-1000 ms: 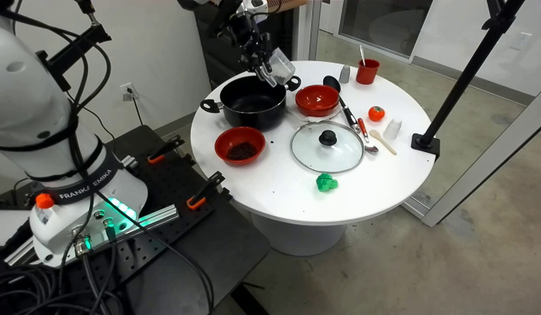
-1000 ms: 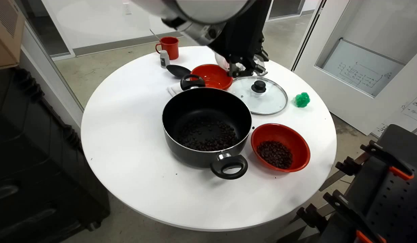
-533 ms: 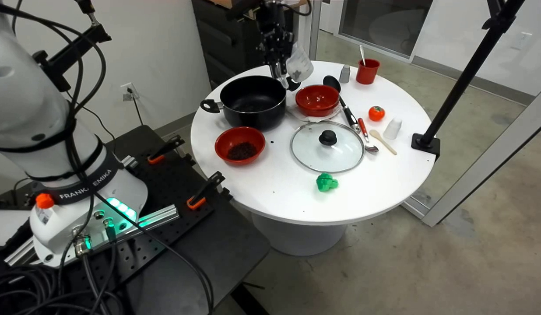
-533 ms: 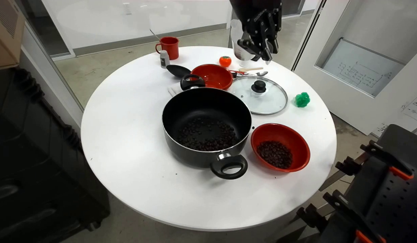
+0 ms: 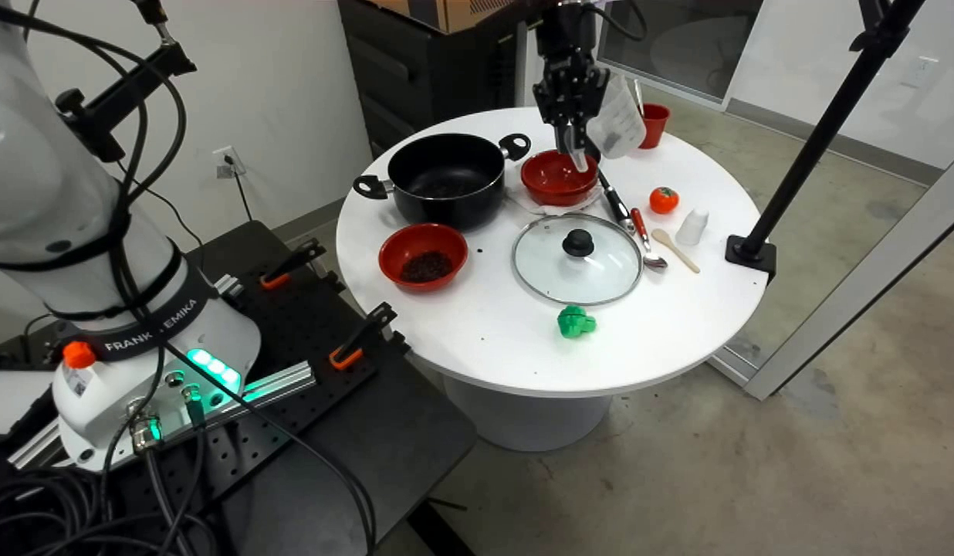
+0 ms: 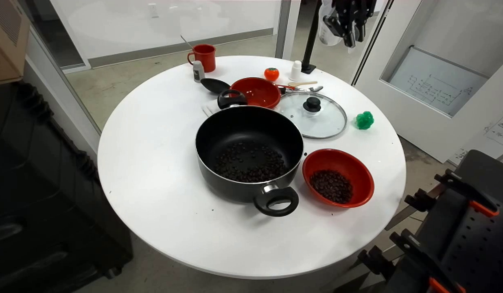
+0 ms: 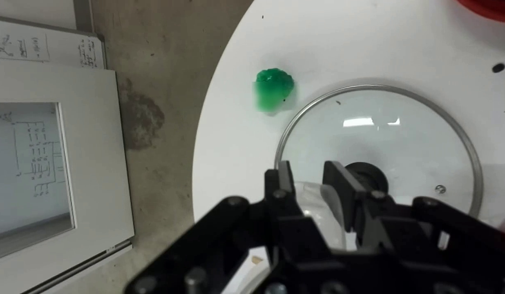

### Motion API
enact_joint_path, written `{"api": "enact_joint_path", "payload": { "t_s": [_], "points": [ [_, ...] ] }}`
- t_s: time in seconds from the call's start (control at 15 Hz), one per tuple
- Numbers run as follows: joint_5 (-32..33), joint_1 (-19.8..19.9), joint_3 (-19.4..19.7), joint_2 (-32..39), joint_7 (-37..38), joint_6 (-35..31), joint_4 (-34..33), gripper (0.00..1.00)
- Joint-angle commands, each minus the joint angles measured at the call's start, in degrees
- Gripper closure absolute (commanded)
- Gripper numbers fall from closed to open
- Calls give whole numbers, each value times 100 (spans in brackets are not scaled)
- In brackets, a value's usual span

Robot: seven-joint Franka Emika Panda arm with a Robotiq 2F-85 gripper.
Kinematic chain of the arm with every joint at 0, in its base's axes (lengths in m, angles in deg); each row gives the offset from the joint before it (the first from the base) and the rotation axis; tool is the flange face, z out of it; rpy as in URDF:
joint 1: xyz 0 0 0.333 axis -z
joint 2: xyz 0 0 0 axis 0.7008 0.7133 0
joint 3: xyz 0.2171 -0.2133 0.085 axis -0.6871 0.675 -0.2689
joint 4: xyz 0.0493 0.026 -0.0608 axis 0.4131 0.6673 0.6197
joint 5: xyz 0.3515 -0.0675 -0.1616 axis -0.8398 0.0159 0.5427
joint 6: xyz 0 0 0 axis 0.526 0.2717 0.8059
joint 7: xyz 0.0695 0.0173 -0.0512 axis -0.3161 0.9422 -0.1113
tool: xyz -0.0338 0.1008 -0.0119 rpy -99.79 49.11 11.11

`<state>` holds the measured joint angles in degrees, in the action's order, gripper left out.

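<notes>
The measuring cup, clear plastic, is in the gripper. Grip is closed on the cup's handle, fingers either side of it, all of it up off the table. Cup body sits just beside the fingers in both exterior views, tilted. Can't tell which way the mouth faces. In the wrist view the gripper hides most of the body.

Glass lid: below the gripper, ahead of the fingertips in the wrist view. Its black knob shows just past one fingertip there, partly covered.

Green item: further ahead of the fingertips, just beside the lid, away from the knob side.

Red bowl: directly behind the fingertips in an exterior view, apart from them.

Tomato and white shaker: lower than the gripper, out on the cup-body side in both exterior views. Red mug same side, further out.

Black pot, dark beans on its floor: below the gripper, well apart. Bean bowl, also red: next to the pot, likewise below and well apart.
</notes>
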<state>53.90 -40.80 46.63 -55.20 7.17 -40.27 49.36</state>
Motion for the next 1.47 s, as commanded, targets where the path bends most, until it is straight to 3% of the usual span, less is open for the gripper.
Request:
{"api": "enact_joint_path", "payload": {
  "t_s": [0.0,0.4,0.8,1.4],
  "points": [
    [-734,392,217,417,-675,16,-606,93],
    [-2043,1099,212,1313,-2034,192,-1553,93],
    [-2398,1437,225,2426,-2538,687,-2487,93],
    [-2394,1814,274,3656,-2705,1723,-3778,93]
  ]
}}
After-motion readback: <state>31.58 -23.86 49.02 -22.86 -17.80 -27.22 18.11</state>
